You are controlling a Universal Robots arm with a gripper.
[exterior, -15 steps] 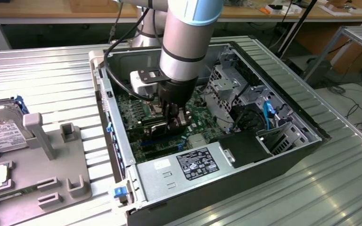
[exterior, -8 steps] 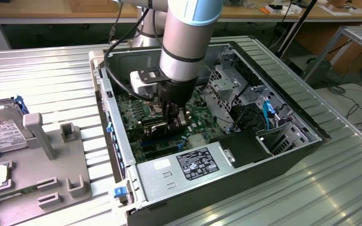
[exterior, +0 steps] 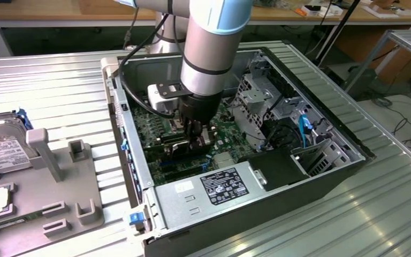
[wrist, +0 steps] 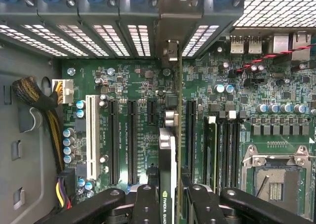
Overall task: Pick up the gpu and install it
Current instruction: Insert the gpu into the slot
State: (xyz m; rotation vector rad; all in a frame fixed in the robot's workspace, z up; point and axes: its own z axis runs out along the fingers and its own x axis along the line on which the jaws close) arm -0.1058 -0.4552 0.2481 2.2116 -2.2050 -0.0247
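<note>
Silver-grey arm reaches straight down into the open computer case, its gripper clamped on the gpu. In the wrist view the card stands on edge above the green motherboard, its long axis running from the fingers toward the rear slot openings; its top edge is black with NVIDIA lettering

The gpu stands on edge inside the open computer case, seen edge-on in the wrist view as a thin vertical card with a black cooler face carrying white lettering near its lower end. Its silver end bracket reaches up to the slotted rear wall of the case. It stands over the green motherboard, between the long black expansion slots.
</note>
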